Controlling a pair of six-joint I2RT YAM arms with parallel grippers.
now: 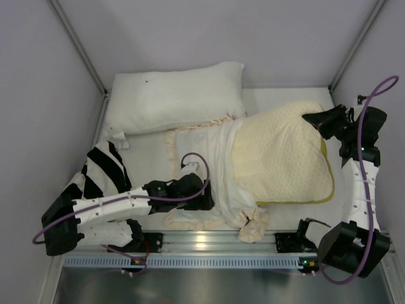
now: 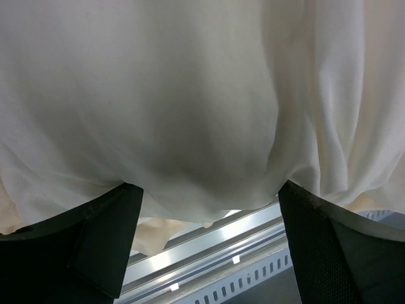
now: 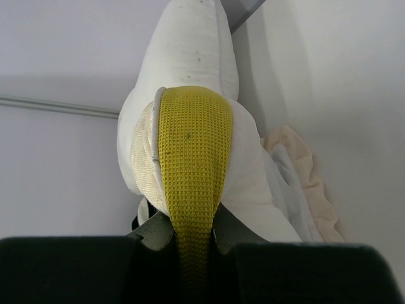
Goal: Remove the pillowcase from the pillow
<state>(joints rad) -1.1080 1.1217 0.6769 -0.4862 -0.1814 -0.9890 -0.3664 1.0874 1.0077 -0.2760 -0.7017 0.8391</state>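
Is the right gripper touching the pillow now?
Touching. In the right wrist view the right gripper is shut on the pillow; its yellow edge band runs down between the jaws.

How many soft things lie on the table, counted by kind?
Pillows: 2, the quilted pillow and the plain white pillow
Pillowcase: 1
Striped cloth: 1
Total: 4

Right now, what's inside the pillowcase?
Only the left end of the pillow; the rest lies bare. How far in it reaches is hidden under the bunched pillowcase.
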